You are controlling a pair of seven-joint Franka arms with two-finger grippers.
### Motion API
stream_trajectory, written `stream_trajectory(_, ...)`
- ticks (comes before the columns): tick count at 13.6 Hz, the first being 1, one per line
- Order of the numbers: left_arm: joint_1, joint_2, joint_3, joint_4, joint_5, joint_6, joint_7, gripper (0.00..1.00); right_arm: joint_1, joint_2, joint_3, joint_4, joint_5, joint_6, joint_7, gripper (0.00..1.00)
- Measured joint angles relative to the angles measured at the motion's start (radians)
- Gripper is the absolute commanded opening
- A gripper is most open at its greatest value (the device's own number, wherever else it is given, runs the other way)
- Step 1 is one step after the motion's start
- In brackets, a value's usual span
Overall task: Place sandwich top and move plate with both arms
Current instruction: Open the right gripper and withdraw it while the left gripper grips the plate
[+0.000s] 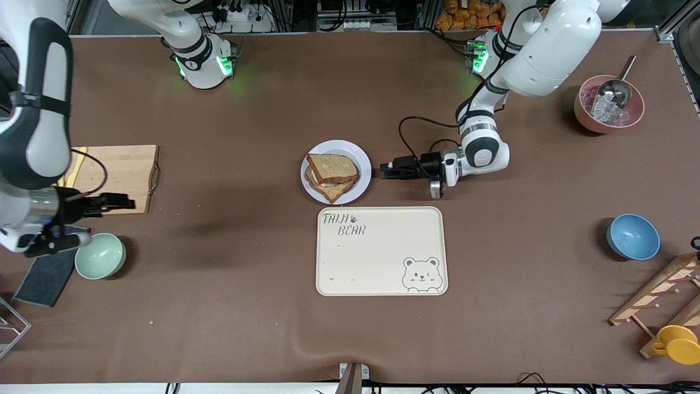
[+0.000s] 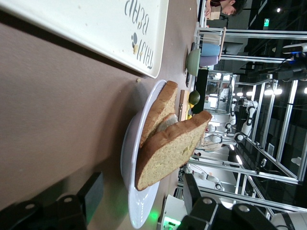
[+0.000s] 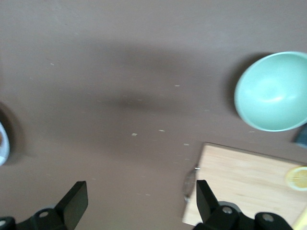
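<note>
The sandwich top (image 1: 333,167), a brown slice with a darker crust, lies tilted on the lower slice and filling on the white plate (image 1: 350,149) at mid table. My left gripper (image 1: 384,168) sits low at the plate's edge toward the left arm's end. In the left wrist view its fingers (image 2: 91,194) stand apart on either side of the plate's rim (image 2: 130,160), open, with the sandwich top (image 2: 172,148) just ahead. My right gripper (image 1: 128,203) hangs open and holds nothing, over the corner of the cutting board (image 1: 123,169); its fingertips (image 3: 76,201) frame bare table.
A cream bear-printed tray (image 1: 380,251) lies just nearer the camera than the plate. A green bowl (image 1: 100,255) and dark cloth (image 1: 46,276) sit by the right arm. A blue bowl (image 1: 633,236), pink bowl with scoop (image 1: 608,104), wooden rack (image 1: 661,295) and yellow cup (image 1: 677,343) stand at the left arm's end.
</note>
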Motion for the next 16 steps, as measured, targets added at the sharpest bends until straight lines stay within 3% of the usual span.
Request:
stream_trajectory(6,-0.049,0.012,0.0,0.032,-0.048,0.053,0.0,0.67,-0.079,-0.021,0.018,0.094,-0.036,-0.026,-0.148,1.0)
stream_trajectory(7,-0.06,0.017,0.0,0.039,-0.064,0.054,0.0,0.66,-0.127,-0.04,0.078,0.101,-0.037,-0.053,-0.118,1.0)
stream_trajectory(10,-0.109,0.025,0.0,0.057,-0.118,0.077,0.0,0.6,-0.335,-0.118,0.399,0.109,-0.134,-0.149,0.15,1.0)
stream_trajectory(12,-0.125,0.03,0.0,0.066,-0.126,0.089,0.0,0.52,-0.376,-0.19,0.541,0.115,-0.209,-0.217,0.368,1.0)
stream_trajectory(14,-0.126,0.037,0.0,0.071,-0.127,0.09,0.0,0.46,-0.365,-0.269,0.597,0.115,-0.257,-0.266,0.471,1.0)
stream_trajectory(16,-0.127,0.042,-0.001,0.076,-0.127,0.089,0.0,0.4,-0.366,-0.331,0.6,0.107,-0.272,-0.282,0.479,1.0)
